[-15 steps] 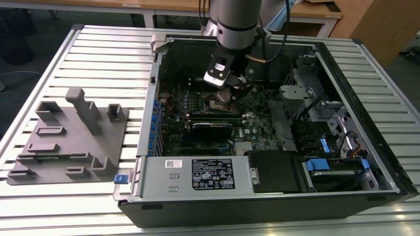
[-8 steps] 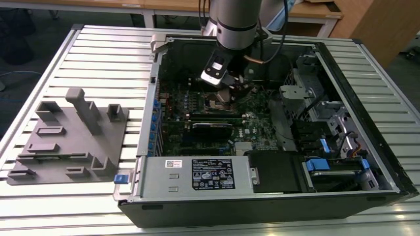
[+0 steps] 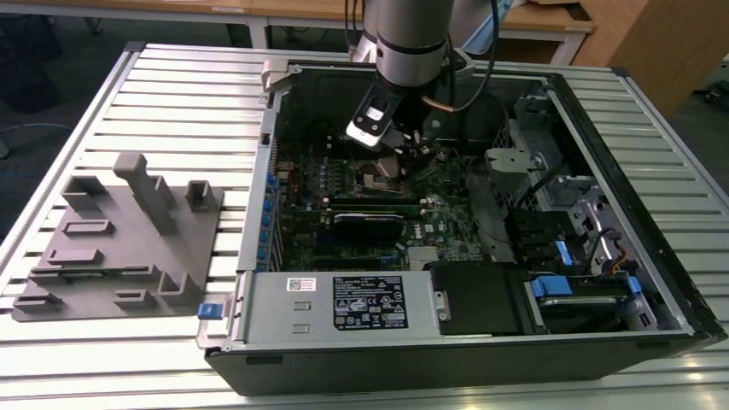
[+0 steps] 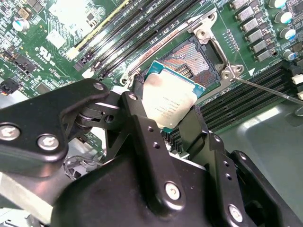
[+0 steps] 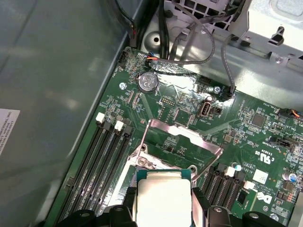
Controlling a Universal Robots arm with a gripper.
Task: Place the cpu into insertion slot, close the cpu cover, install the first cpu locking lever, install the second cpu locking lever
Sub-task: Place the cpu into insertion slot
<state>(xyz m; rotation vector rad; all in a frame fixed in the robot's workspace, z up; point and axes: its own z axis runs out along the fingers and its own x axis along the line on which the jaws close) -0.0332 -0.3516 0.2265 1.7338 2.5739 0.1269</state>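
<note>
My gripper [image 3: 391, 143] hangs inside the open computer case, just above the motherboard's cpu socket [image 3: 380, 176]. It is shut on the cpu [image 4: 168, 100], a small square chip with a dull silvery top, gripped by two opposite edges between black fingers [image 4: 138, 109]. In both wrist views the cpu [image 5: 163, 198] hovers tilted over the near edge of the bare insertion slot [image 4: 195, 60], apart from it. The cpu cover [image 5: 182, 132], a shiny metal frame with a square window, stands swung open at the slot's far side. A thin locking lever [image 4: 270, 90] sticks out, unlatched.
Memory slots [image 5: 102, 161] flank the socket on both sides. A power supply box [image 3: 341, 303] with a white label sits at the case's front, a drive cage [image 3: 569, 213] on the exterior view's right. Cables [image 5: 189, 33] hang near the board's edge. A grey fixture [image 3: 125, 239] lies on the table.
</note>
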